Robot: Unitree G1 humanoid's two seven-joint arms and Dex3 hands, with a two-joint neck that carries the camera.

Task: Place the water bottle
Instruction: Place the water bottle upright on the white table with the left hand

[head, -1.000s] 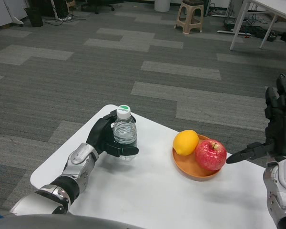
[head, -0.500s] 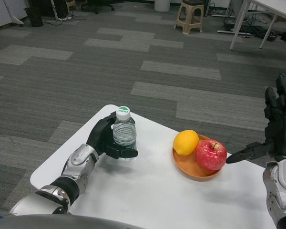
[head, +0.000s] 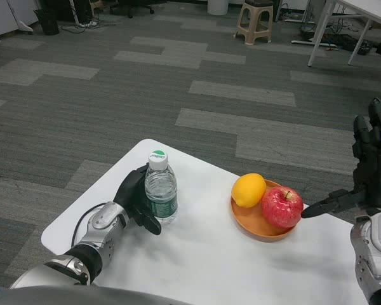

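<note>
Head view | left hand point(head: 134, 202) loosely cupping upright water bottle point(head: 160, 188) | right hand point(head: 367, 171) spread, empty

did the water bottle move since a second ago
Yes. The water bottle has come down and now stands on the white table, a little farther from the orange plate; the left hand is beside it.
</note>
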